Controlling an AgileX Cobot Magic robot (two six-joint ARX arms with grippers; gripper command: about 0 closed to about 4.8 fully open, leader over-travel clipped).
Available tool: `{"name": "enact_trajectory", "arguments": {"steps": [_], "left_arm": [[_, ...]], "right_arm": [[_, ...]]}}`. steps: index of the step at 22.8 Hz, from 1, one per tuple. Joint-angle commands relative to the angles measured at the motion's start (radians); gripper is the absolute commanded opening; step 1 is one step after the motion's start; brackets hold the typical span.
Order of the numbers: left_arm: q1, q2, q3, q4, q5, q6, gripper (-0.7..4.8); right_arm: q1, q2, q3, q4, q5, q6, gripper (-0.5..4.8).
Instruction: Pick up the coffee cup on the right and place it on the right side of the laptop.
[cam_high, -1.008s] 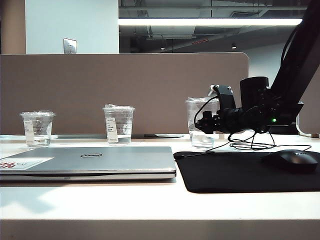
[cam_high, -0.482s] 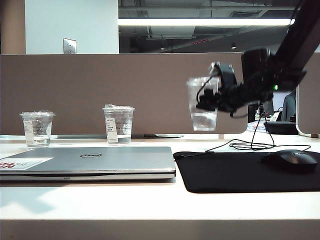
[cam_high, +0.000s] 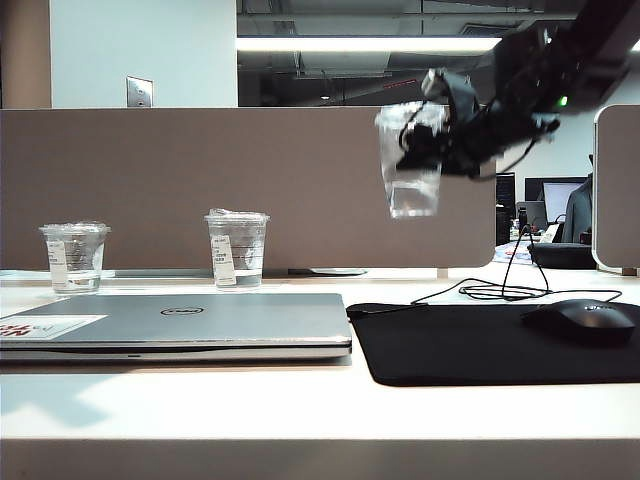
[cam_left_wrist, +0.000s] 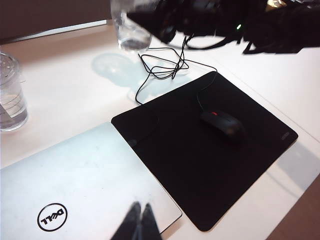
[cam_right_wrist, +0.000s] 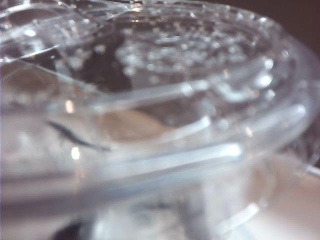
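Nearest to us, our left gripper (cam_left_wrist: 139, 222) hangs over the near corner of the closed laptop (cam_high: 180, 322), its two dark fingertips pressed together with nothing between them. Beyond it lie the black mouse mat (cam_high: 500, 342) and the mouse (cam_high: 584, 320). Farther back, our right arm slants down from the upper right, and our right gripper (cam_high: 425, 150) clasps the coffee cup (cam_high: 410, 160) high in the air above the mat's far left part, tipped slightly.
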Motion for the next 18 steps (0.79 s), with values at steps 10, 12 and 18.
{"name": "enact_trajectory", "arguments": {"steps": [10,12,18], "left_arm": [[-0.001,-0.002,0.005,0.009,0.005,0.004,-0.05],[-0.001,-0.002,0.005,0.009,0.005,0.004,-0.05],[-0.001,-0.002,0.005,0.009,0.005,0.004,-0.05]], "right_arm": [[-0.016,-0.198,-0.096,-0.049,-0.025,0.0,2.31],[-0.016,-0.246,-0.151,-0.044,-0.025,0.0,2.31],[-0.016,-0.346,-0.315,0.03,-0.027,0.004,2.31]]}}
